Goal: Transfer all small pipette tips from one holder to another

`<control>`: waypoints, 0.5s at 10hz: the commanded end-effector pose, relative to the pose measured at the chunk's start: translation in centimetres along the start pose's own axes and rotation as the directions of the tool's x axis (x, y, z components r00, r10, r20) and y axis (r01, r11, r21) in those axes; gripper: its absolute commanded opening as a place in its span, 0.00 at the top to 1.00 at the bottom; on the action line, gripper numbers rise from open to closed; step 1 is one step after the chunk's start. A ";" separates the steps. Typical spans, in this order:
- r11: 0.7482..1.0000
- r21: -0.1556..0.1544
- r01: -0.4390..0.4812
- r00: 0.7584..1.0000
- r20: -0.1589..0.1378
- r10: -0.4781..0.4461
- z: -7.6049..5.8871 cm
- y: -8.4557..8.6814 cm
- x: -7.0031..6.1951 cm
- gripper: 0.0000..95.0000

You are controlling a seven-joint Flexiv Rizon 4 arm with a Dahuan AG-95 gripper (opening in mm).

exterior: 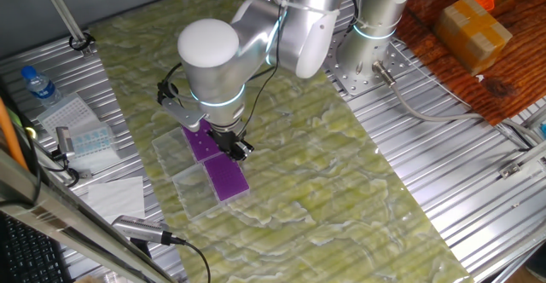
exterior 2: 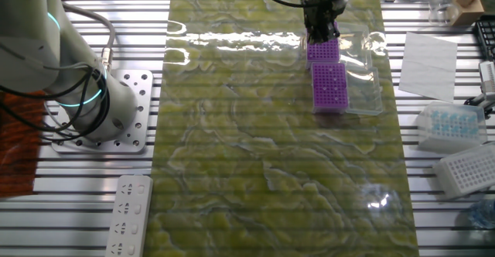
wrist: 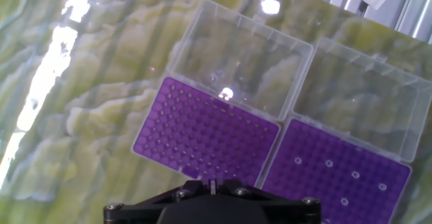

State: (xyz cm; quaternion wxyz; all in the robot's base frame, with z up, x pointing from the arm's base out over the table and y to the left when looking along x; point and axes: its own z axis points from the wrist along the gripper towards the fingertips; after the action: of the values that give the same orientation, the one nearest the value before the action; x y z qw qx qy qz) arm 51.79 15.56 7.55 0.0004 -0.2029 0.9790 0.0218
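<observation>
Two purple holders lie side by side with their clear lids open. In the hand view the right holder (wrist: 337, 180) carries several small pipette tips (wrist: 329, 163), seen as white dots. The left holder (wrist: 206, 133) shows only bare holes. My gripper (wrist: 212, 185) hangs over the near edge of the left holder, jaws drawn together on a thin pale sliver that looks like one tip. In one fixed view the gripper (exterior: 238, 150) sits low between the holders (exterior: 226, 179). In the other fixed view the gripper (exterior 2: 321, 34) stands above the far holder (exterior 2: 323, 52).
The clear lids (wrist: 239, 62) lie flat beyond the holders. A pale blue tip box (exterior 2: 448, 124), a white rack (exterior 2: 468, 168) and paper (exterior 2: 427, 56) sit on the metal slats beside the mat. A water bottle (exterior: 38, 85) stands at the left.
</observation>
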 end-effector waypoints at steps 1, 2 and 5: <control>1.000 0.003 0.002 1.000 0.003 -0.002 0.2 0.0 0.0 1.00; 1.000 0.004 0.002 1.000 0.004 -0.002 0.2 0.0 0.0 1.00; 1.000 0.007 0.004 1.000 0.008 -0.004 0.5 0.0 0.0 1.00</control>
State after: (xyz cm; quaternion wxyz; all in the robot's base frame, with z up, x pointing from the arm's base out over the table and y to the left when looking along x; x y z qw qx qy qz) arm 51.76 15.55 7.01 0.0049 -0.2051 0.9785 0.0195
